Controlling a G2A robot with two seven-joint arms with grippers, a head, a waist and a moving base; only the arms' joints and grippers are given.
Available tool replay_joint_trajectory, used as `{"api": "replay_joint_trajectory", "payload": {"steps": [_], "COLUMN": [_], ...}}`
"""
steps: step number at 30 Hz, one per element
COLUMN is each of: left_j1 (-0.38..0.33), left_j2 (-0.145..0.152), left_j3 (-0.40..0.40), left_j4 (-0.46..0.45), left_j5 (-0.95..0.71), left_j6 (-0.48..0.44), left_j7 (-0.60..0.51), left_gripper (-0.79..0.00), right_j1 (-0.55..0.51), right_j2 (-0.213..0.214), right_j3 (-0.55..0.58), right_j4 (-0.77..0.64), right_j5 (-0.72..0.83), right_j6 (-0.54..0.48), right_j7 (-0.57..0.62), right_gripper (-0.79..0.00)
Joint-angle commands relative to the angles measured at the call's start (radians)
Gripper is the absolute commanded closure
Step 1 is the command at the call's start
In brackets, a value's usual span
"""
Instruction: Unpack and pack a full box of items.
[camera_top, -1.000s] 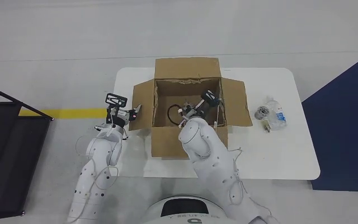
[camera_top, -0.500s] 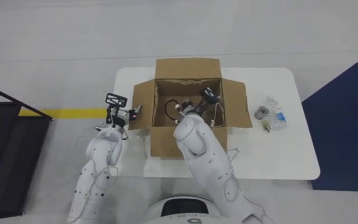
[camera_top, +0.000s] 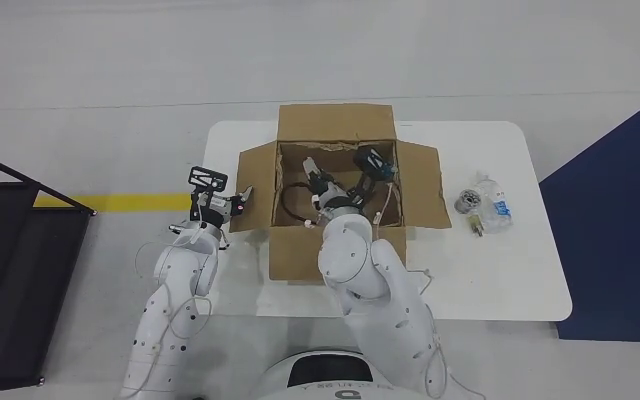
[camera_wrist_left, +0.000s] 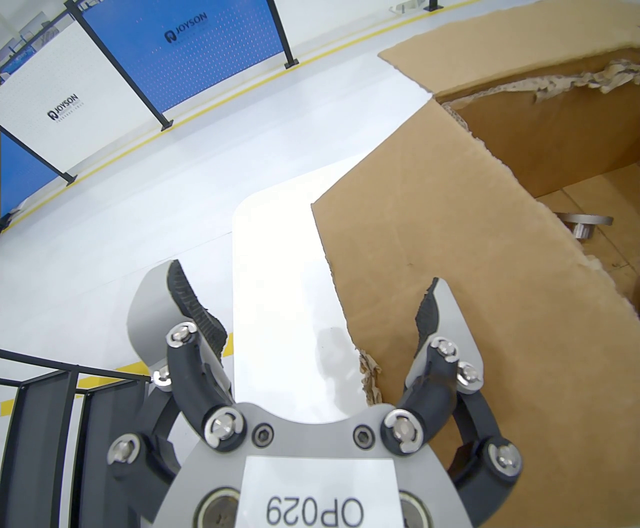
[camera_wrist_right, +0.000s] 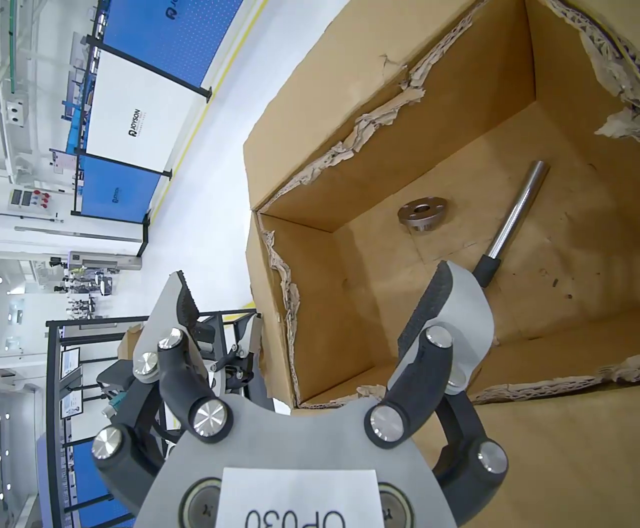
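An open cardboard box (camera_top: 335, 122) stands mid-table with its four flaps folded out. My right gripper (camera_top: 315, 190) hangs open over the box's inside, with nothing between its fingers. In the right wrist view that gripper (camera_wrist_right: 311, 272) looks down at the box (camera_wrist_right: 440, 115) floor, where a metal flange disc (camera_wrist_right: 422, 214) and a steel rod with a black grip (camera_wrist_right: 515, 210) lie. My left gripper (camera_top: 243, 195) is open and empty just outside the left flap. In its own view the left gripper (camera_wrist_left: 304, 274) is above the table (camera_wrist_left: 280, 280), one finger by the flap (camera_wrist_left: 450, 210). The flange disc (camera_wrist_left: 585, 225) peeks over it.
On the white table (camera_top: 470, 280) to the right of the box lie a clear plastic bottle (camera_top: 492, 200), a round metal part (camera_top: 467, 200) and a small item (camera_top: 478, 226). A black rack (camera_top: 20, 270) stands on the floor at the far left.
My right gripper has swung a little toward the left side of the box and opened. The left arm has kept still.
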Motion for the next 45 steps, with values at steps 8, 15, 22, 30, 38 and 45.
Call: {"api": "replay_joint_trajectory", "payload": {"steps": [8,15,22,30,38,45], "left_j1": [0.0,0.0,0.0,0.0,0.0,0.0], "left_j2": [0.0,0.0,0.0,0.0,0.0,0.0], "left_j3": [0.0,0.0,0.0,0.0,0.0,0.0], "left_j4": [0.0,0.0,0.0,0.0,0.0,0.0], "left_j5": [0.0,0.0,0.0,0.0,0.0,0.0], "left_j6": [0.0,0.0,0.0,0.0,0.0,0.0], "left_j7": [0.0,0.0,0.0,0.0,0.0,0.0], "left_gripper": [-0.785,-0.785,-0.785,-0.785,-0.785,-0.785], "right_j1": [-0.283,-0.46,-0.253,-0.131,-0.093,-0.041], "right_j2": [0.022,0.018,0.04,0.086,0.11,0.12], "right_j3": [0.318,0.644,0.749,0.748,0.746,0.723], "right_j4": [-0.394,-0.41,-0.122,0.094,0.146,0.236], "right_j5": [0.177,0.467,0.35,0.123,-0.011,-0.112], "right_j6": [-0.113,-0.216,0.028,0.137,0.137,0.137], "right_j7": [-0.173,-0.351,-0.295,-0.073,0.056,0.142], "right_gripper": [-0.785,-0.785,-0.785,-0.502,-0.36,-0.311]}}
